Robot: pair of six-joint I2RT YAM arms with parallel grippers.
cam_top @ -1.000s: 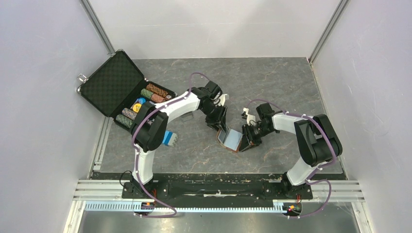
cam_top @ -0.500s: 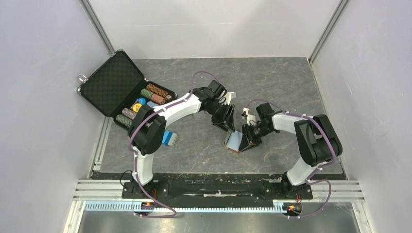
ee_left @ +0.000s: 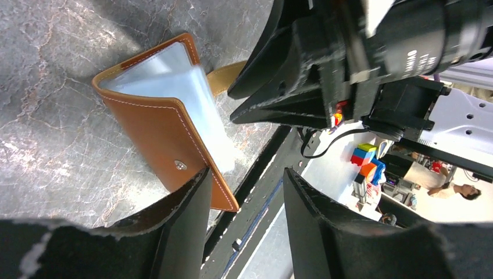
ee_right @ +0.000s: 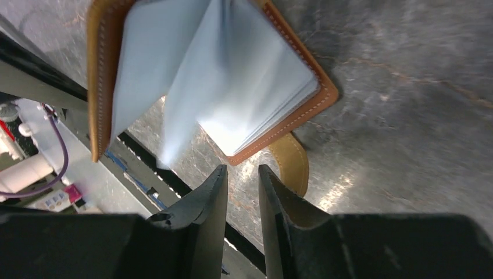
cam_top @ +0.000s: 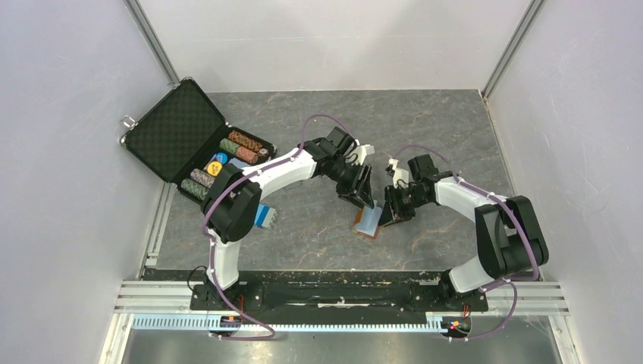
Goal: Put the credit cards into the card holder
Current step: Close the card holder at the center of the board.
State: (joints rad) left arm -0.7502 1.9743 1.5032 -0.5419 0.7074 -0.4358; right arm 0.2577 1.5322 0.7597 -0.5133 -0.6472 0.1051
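Tan leather with pale blue sleeves, the card holder (cam_top: 368, 221) sits half open on the table (cam_top: 455, 136) between the two arms, its snap-button cover lifted and the sleeves fanning loose. Our left pincer (ee_left: 245, 172) is spread and empty, its near finger just beside the lifted cover's corner. Our right pincer (ee_right: 241, 168) has its fingers only narrowly apart, with nothing between them and the snap tab (ee_right: 290, 163) beside it. We judge the step to be folding the holder shut. We would press one cover flat with the right, fold the other inward with the left, and avoid crumpling the sleeves. We cannot see the credit cards in these views.
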